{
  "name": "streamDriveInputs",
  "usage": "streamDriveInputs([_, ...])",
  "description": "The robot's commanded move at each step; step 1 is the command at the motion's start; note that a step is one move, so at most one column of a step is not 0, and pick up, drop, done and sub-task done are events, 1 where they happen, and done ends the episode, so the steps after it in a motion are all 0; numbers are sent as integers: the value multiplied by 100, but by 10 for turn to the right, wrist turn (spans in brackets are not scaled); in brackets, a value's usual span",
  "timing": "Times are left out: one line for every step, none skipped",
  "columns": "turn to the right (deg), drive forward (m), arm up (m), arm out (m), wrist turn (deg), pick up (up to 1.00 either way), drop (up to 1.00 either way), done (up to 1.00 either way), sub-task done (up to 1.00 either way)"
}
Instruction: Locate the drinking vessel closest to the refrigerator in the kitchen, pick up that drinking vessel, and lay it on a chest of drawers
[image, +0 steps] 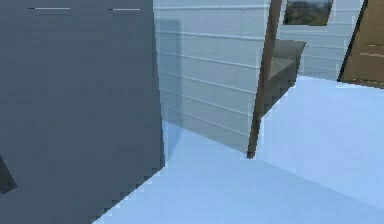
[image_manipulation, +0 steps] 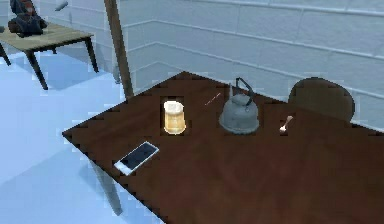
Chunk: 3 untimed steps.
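A yellowish mug (image_manipulation: 175, 118) stands on a dark wooden surface (image_manipulation: 300, 170), at nine o'clock from a grey kettle (image_manipulation: 240, 110). A phone (image_manipulation: 137, 157) lies at seven o'clock from the mug. I cannot tell the gripper's state.

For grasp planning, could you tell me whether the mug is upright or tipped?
Upright: the mug stands on its base on the table, rim upward.

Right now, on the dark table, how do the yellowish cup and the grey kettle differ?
The cup is pale yellow and straight-sided; the kettle is grey and rounded. The kettle is broader than the cup and has an arched handle on top. The cup stands nearer the phone, the kettle nearer the spoon. Both stand upright on the dark table, apart.
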Motion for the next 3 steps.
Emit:
streamDriveInputs([0,0,38,0,0,0,0,0,0])
streamDriveInputs([0,0,0,46,0,0,0,0,0])
streamDriveInputs([0,0,0,0,450,0,0,0,0])
